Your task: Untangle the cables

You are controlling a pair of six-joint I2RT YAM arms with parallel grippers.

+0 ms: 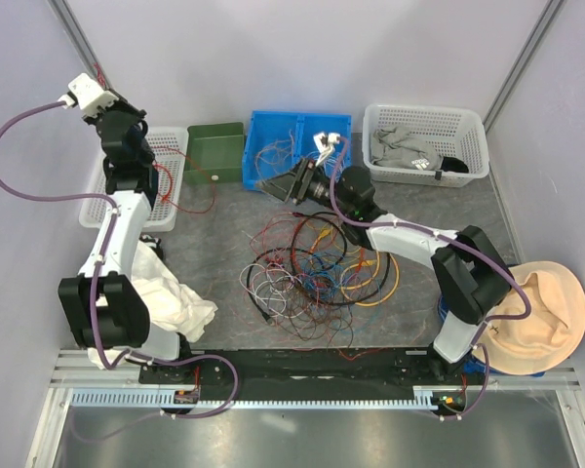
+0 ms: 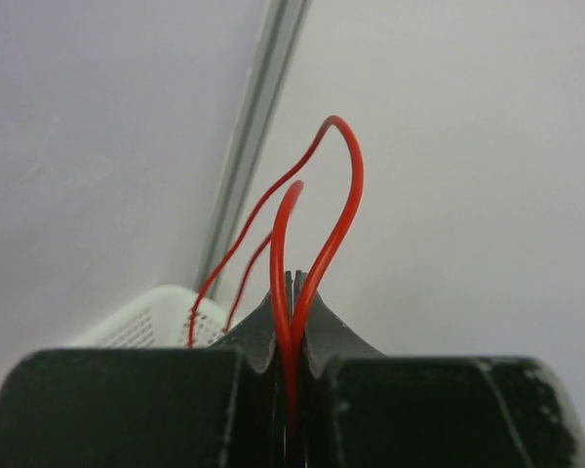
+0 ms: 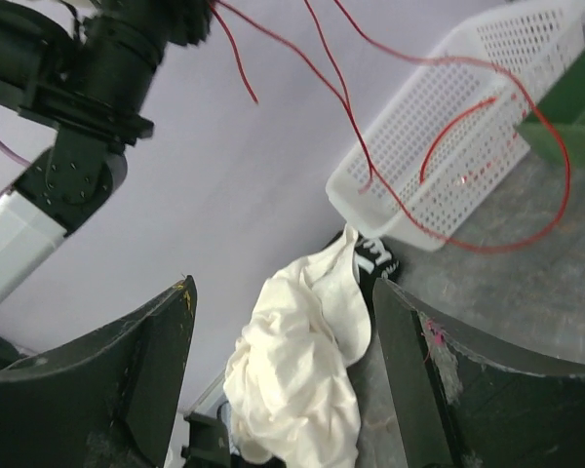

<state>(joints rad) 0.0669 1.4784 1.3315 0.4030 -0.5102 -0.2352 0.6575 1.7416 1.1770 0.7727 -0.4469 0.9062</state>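
Pale lilac walls close off a grey table [image 1: 224, 229], with a blue bin [image 1: 273, 127] standing at its far edge.

Well to the left of the blue bin and raised high off the table, the left gripper [image 2: 291, 278] is clamped tight on a red wire [image 2: 354, 185]. The wire stands up from between the pinched fingers in a tall narrow loop. From there its strands trail down over a white basket [image 1: 171, 146] that sits two places left of the blue bin, then curl onto the table in front of the green bin [image 1: 214, 151] between them.

Just in front of the blue bin, the right gripper [image 3: 283, 288] hangs with its jaws spread wide and nothing between them, turned toward the left arm.

Nearer than the blue bin, in the middle of the table, lies the main cable tangle [image 1: 312, 263]: red, black, orange, yellow, white and blue loops heaped over one another. A few thin wires also lie inside the blue bin itself.

Right of the blue bin stands a second white basket [image 1: 468, 127] holding grey cloth [image 1: 400, 146]. A crumpled white cloth [image 1: 171, 292] lies near the left arm's base, and a tan hat [image 1: 541, 312] sits by the right arm's base.
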